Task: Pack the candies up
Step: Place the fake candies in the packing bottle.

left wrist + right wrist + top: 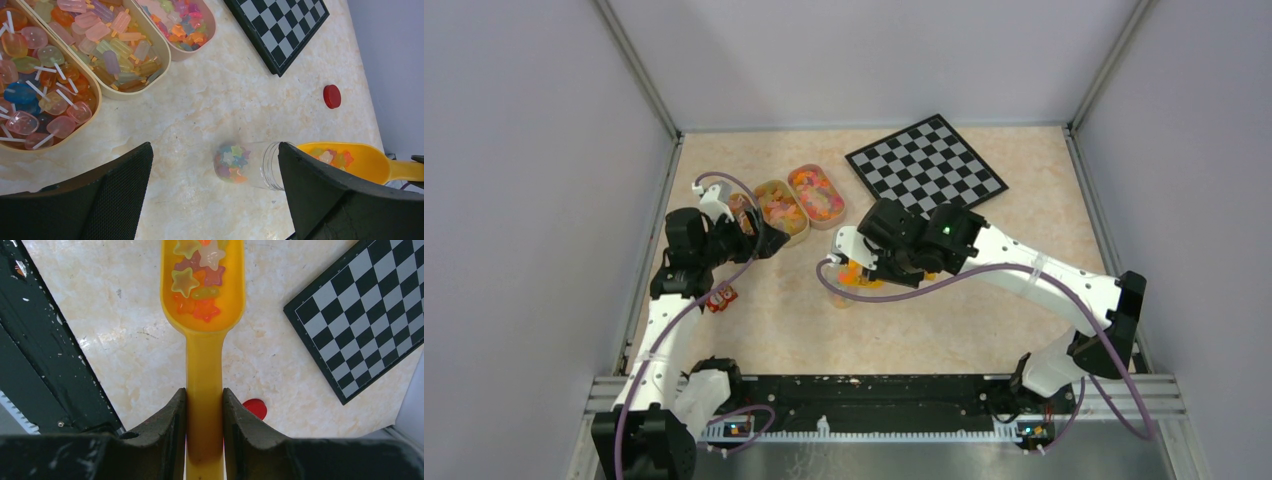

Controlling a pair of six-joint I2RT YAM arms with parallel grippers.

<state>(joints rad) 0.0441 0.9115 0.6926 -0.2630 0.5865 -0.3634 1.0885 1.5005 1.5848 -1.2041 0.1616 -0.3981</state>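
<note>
Lying in the scoop (204,365), candies (195,282) seem ahead of right jaws.

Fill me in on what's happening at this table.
The right gripper is shut on the handle of a yellow scoop loaded with star-shaped candies. The scoop's front end is at the mouth of a small clear jar, which already holds some candies at its bottom. The jar's red lid lies off on the table. The left gripper is open and holds nothing, near the trays of sweets.
</note>
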